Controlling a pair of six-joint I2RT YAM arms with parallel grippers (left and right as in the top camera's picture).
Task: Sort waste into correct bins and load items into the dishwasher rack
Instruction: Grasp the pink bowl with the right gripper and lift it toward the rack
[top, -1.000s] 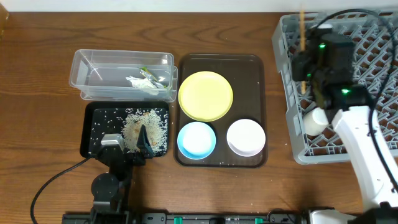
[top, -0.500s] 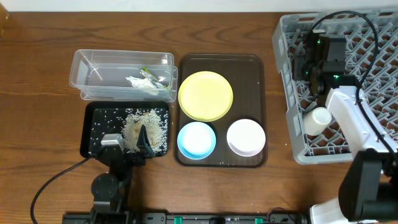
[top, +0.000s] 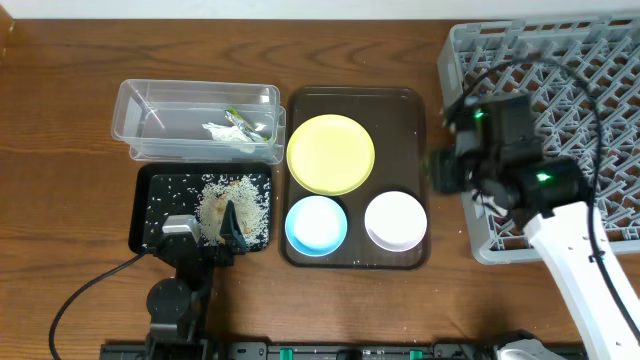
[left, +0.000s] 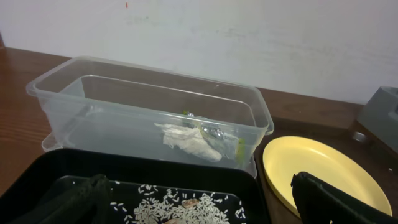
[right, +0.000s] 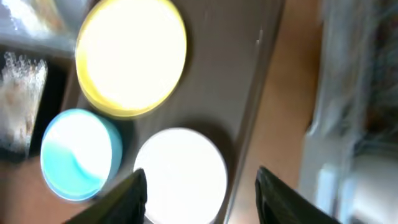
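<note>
Jaws of the right gripper half open, nothing held, nothing touched. Frames the white bowl between its fingers in the wrist view, on the brown serving tray, with the light blue bowl just beside and the yellow plate beyond. Blurred throughout there, the grey dishwasher rack only a smear at the right edge. From overhead, sits at the serving tray's right edge, between tray and rack, arm crossing the rack's near-left corner and hiding whatever lies under it; jaw spread not readable from that height.

Left gripper spread wide and empty, high over the black tray, above loose rice. Shows in its wrist view what overhead barely resolves: white paper scraps and green-edged snack wrapper lying inside the clear tub, toward its right end. From overhead, tub directly behind black tray, both left of the serving tray.
</note>
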